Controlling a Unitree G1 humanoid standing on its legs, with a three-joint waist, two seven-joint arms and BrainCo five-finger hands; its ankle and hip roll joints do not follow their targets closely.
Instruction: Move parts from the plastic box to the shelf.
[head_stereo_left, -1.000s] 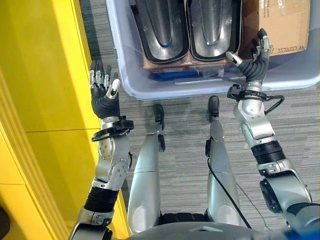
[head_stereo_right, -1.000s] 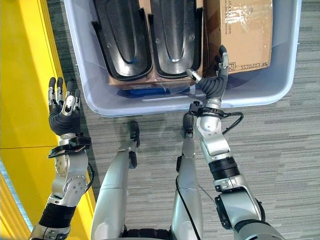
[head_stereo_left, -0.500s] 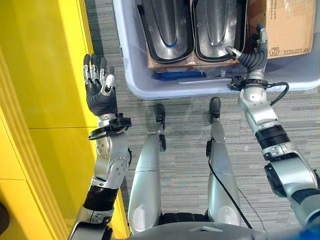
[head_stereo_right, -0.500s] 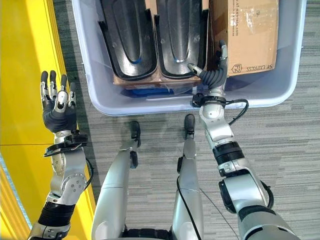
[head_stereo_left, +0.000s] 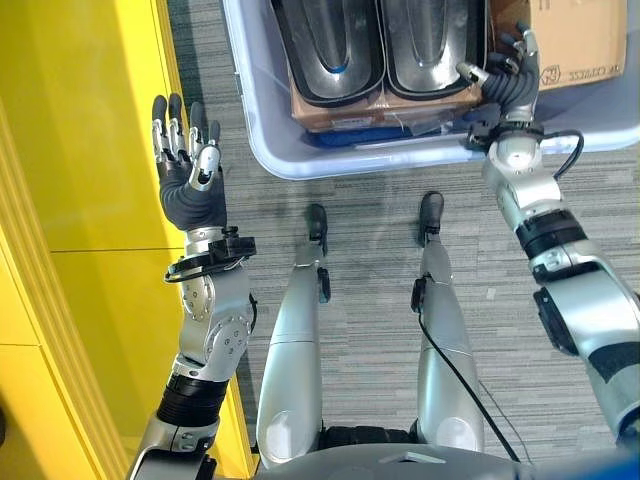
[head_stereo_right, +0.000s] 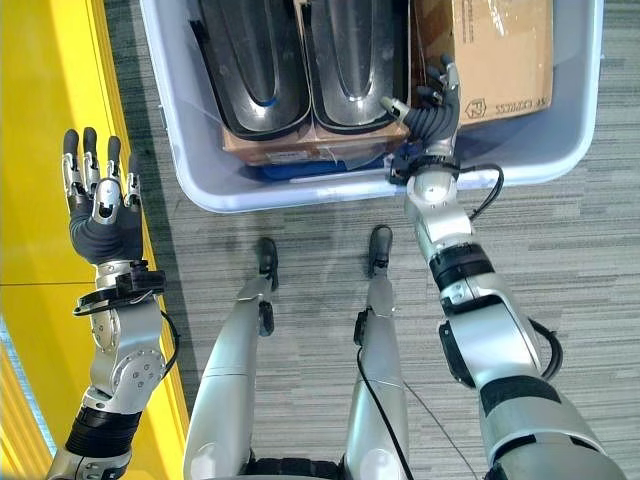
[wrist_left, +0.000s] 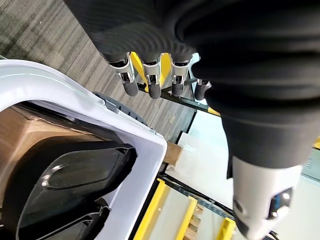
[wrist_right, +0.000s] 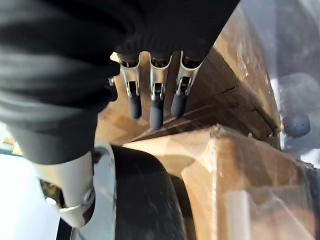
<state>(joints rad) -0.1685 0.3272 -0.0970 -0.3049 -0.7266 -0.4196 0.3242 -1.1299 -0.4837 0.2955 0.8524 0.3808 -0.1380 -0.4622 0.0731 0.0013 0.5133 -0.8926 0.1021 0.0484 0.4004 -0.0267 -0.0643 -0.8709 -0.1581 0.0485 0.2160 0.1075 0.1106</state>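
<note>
Left eye view: the task looks barely begun. The plastic box (head_stereo_left: 262, 150) sits on the grey carpet at the far side, full, and nothing has been lifted out. In it lie two black moulded parts (head_stereo_left: 330, 55) side by side on a flat brown carton (head_stereo_left: 340, 110), with a bigger cardboard box (head_stereo_left: 580, 40) to their right. The right hand (head_stereo_left: 508, 75) is over the box's near rim, in the gap between the right-hand black part and the cardboard box, its fingers loosely spread and grasping nothing. The left hand (head_stereo_left: 190, 185) is raised well to the left of the box, in front of a yellow surface (head_stereo_left: 80, 180), palm showing, fingers straight, empty.

Right eye view: the same layout. The right hand (head_stereo_right: 432, 110) is close beside the edge of the right black part (head_stereo_right: 350, 60); whether it touches cannot be told. The shelf cannot be picked out here, so every part remains to be moved.

Left wrist view: the left hand's fingers (wrist_left: 150, 85) are straight and free, with the box's white rim (wrist_left: 100, 110) and one black part (wrist_left: 75, 175) past them.

Right wrist view: the right hand's fingers (wrist_right: 155, 105) hang relaxed above brown cardboard (wrist_right: 240, 100), the black part's curved edge (wrist_right: 140, 200) just beside them; no grip yet, by my reading.
</note>
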